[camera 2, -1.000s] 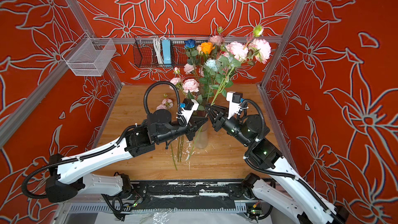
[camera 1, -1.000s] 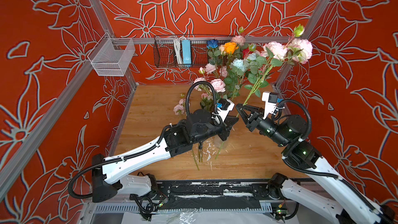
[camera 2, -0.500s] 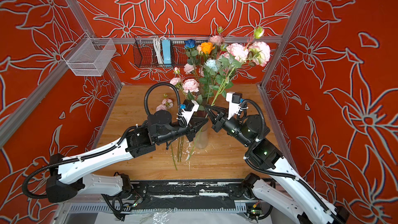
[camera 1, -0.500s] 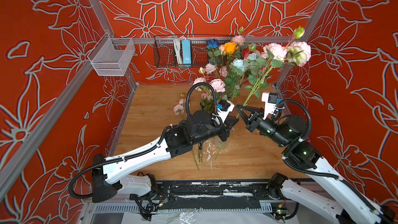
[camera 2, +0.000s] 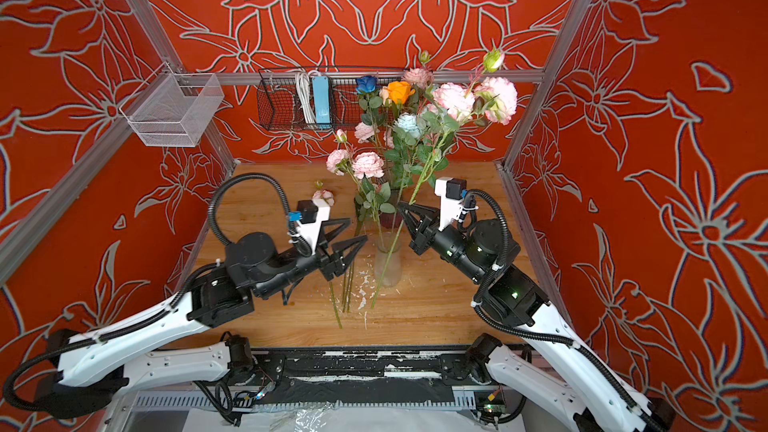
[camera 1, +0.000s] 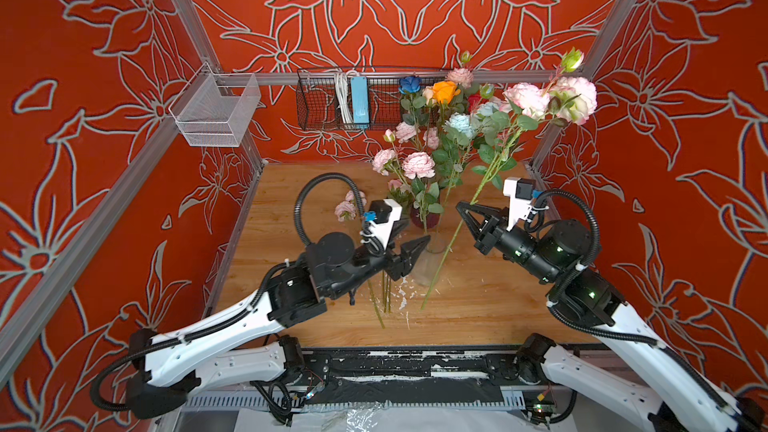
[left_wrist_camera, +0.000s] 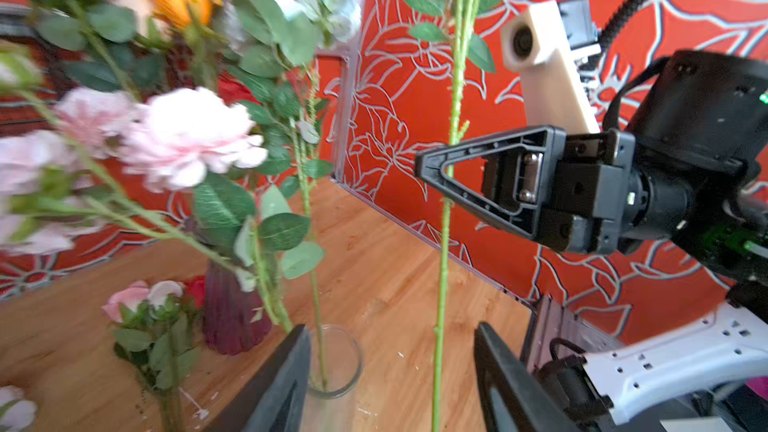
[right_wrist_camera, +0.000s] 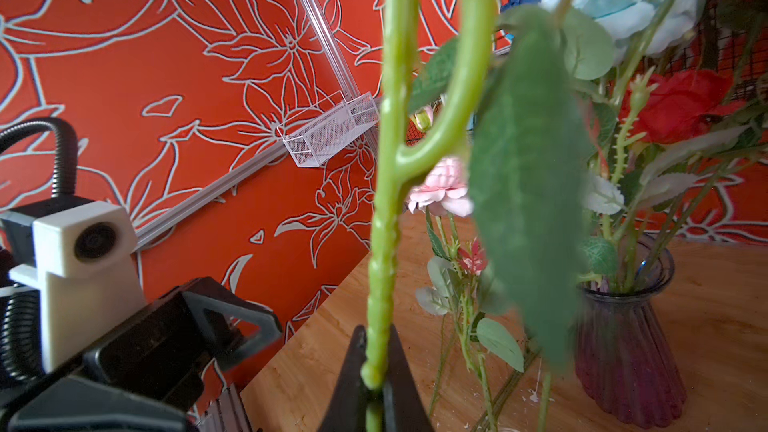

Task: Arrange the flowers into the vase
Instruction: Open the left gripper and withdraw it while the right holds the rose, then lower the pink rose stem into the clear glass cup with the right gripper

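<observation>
- While right gripper [camera 1: 460,207] is clamping the stem [camera 1: 456,235], left gripper [camera 2: 359,228] is moving away from it, open and empty.
- Stem is hanging at 6 o'clock of the vase [camera 1: 428,272], outside it; tip is likely needing lifting over the rim.

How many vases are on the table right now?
2: a clear glass vase in the middle, and a dark purple vase just behind it. Another may be hidden.
</observation>
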